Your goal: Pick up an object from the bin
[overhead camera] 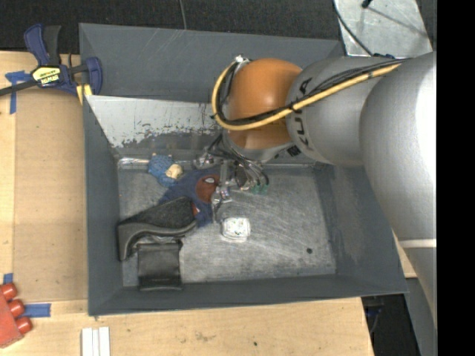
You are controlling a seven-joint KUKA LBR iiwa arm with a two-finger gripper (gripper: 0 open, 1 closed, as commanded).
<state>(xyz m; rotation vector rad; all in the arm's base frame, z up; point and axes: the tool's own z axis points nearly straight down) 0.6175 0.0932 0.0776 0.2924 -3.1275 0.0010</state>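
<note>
Just above the small white block (235, 229), up and slightly left of it, the gripper (221, 188) is seen low over the floor of the grey bin (223, 50). It is carried by the silver arm (371, 117), which enters from the right, far beyond the white block, with an orange cover (260, 95) and yellow cable at its wrist. Whether the gripper is apart or together cannot be told, as its tip is lost among metal parts and shadow. A red-brown round thing (205, 188) is seen touching or just beside the gripper's left edge, up and left of the white block; whether it is gripped cannot be told. A small green thing (260, 189) lies just above and to the right of the white block. A blue thing (159, 167) with a cream lump (174, 171) on it lies further up and left of the block. A black curved thing (159, 222) stretches to the left of the white block, and a black rectangular thing (159, 264) lies down and left of the block, just under the curved one.
</note>
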